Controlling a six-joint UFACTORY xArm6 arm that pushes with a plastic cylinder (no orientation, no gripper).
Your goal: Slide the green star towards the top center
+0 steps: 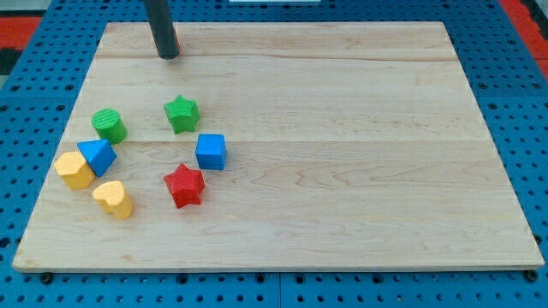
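Rod comes in from the view's top left; my tip (169, 56) sits on the board (342, 128) near its top-left edge, touching no block. No pincer on this arm, so nothing to call apart or together.

Block count is eight, all in the left third:
- 2 green: green star (181, 113), green cylinder (109, 125)
- 2 blue: blue cube (211, 151), blue wedge-like block (98, 156)
- 2 yellow: yellow block (74, 169) (shape unclear), yellow heart (113, 198)
- 2 red: red star (184, 185), red block mostly hidden behind the rod

Green star lies well below my tip, slightly to its right, apart from it. Blue cube is just below-right of the star, not touching. Blue wedge-like block touches the yellow block. Red star sits below the cube.
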